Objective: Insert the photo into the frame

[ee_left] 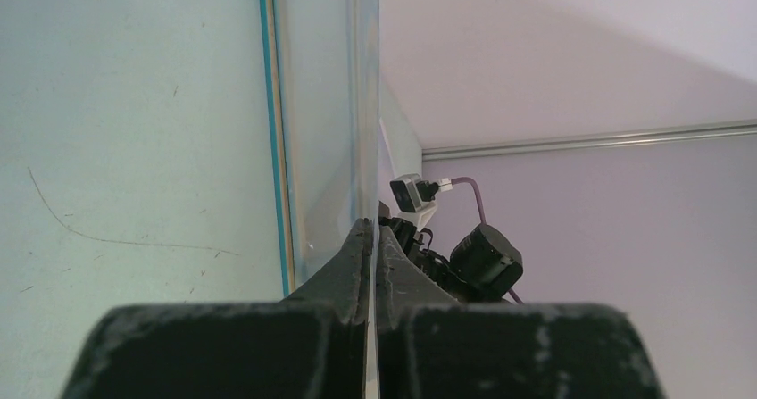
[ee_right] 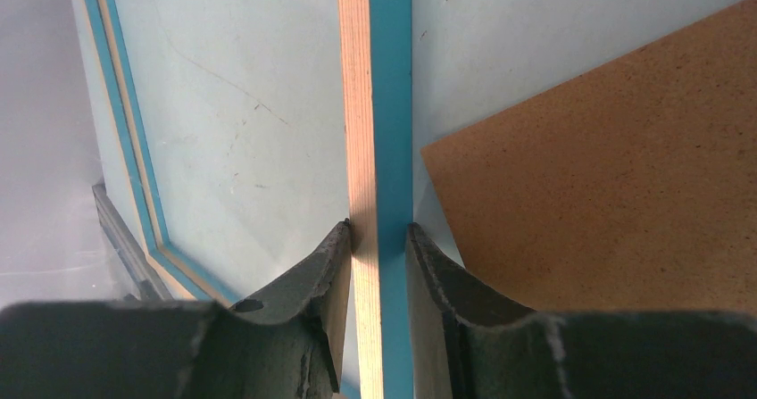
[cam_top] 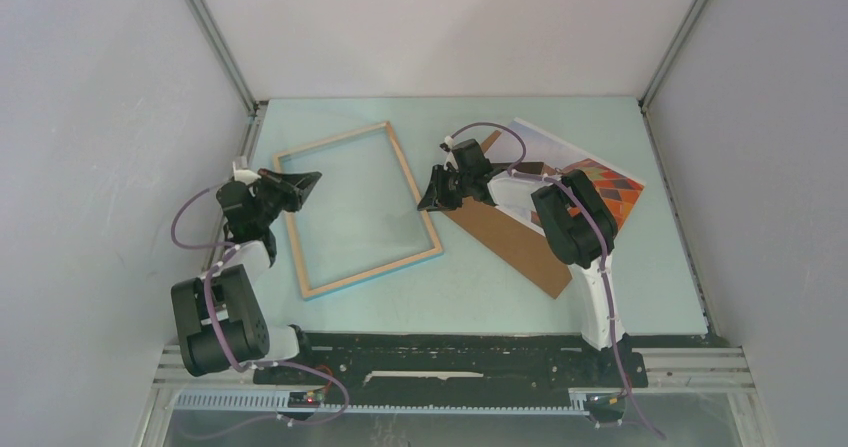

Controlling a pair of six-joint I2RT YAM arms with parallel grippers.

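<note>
Table (cam_top: pixel 640 297): pale green surface; carries all parts of the task.
Frame (cam_top: pixel 330 138): lies left of centre in the overhead view, with its opening unfilled and the table showing through. It rests on the table.
Backing board (cam_top: pixel 515 247): plain brown, right of the frame, outside it, one corner close to the frame's right rail.
Photo (cam_top: pixel 612 185): upper right of the overhead view, well apart from the frame, partly covering the backing board and partly covered by the right arm.
Right gripper (ee_right: pixel 378 234): fingers narrowly parted, one pad on each side of the frame's right rail, gripping it.
Left gripper (ee_left: pixel 370 225): fingers pressed together at the frame's left side, pinching what appears to be a thin clear sheet (ee_left: pixel 326 104) seen edge-on.
Done: frame secured by the right gripper.
Left: the photo is not yet picked up, and insertion has not begun. Judged early in the task.
</note>
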